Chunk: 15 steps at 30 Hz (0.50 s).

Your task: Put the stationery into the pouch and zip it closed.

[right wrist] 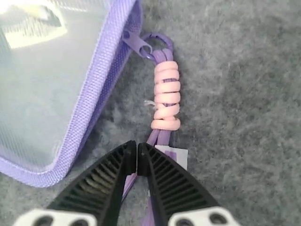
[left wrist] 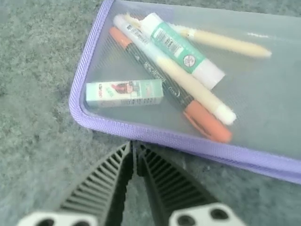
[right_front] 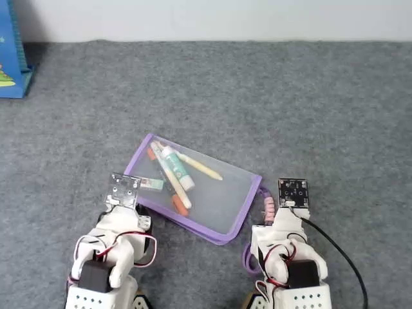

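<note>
The clear pouch (right_front: 212,199) with purple trim lies flat on the grey carpet between the two arms. Inside it are a glue stick (left wrist: 181,49), an orange marker (left wrist: 188,108), two cream pens (left wrist: 225,44) and a small green eraser box (left wrist: 124,92). My left gripper (left wrist: 135,148) is shut with nothing in it, its tips just short of the pouch's purple edge (left wrist: 141,136) below the eraser box. My right gripper (right wrist: 137,148) is shut beside the pouch's corner. The zipper slider (right wrist: 136,41) sits at that corner. Its pink coiled pull (right wrist: 166,96) and purple cord (right wrist: 154,137) run down under the fingers.
A blue box (right_front: 11,51) stands at the far left by the white wall. A black cable (right_front: 335,248) trails from the right arm's wrist camera. Open grey carpet stretches beyond the pouch and to both sides.
</note>
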Motion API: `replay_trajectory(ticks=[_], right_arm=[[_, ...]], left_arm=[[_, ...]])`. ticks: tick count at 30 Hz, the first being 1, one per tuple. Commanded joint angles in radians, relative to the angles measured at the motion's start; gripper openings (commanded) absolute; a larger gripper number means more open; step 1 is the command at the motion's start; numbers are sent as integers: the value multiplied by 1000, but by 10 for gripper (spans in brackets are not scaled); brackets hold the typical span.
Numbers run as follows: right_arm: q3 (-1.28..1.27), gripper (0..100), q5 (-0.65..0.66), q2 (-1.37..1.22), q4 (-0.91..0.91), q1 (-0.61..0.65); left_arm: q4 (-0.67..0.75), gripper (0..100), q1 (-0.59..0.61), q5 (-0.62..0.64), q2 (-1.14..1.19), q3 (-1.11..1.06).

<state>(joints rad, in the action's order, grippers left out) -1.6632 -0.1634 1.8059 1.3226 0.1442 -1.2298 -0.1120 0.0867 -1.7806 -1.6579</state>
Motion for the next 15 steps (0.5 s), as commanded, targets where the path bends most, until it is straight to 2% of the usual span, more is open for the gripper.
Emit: replay_trajectory(ticks=[1, 15], right_arm=[[-17, 9, -3, 8, -13, -5], [-18, 9, -3, 8, -15, -8]], left_arm=[[3, 13, -8, 15, -5, -15], [-5, 13, -8, 17, -5, -24]])
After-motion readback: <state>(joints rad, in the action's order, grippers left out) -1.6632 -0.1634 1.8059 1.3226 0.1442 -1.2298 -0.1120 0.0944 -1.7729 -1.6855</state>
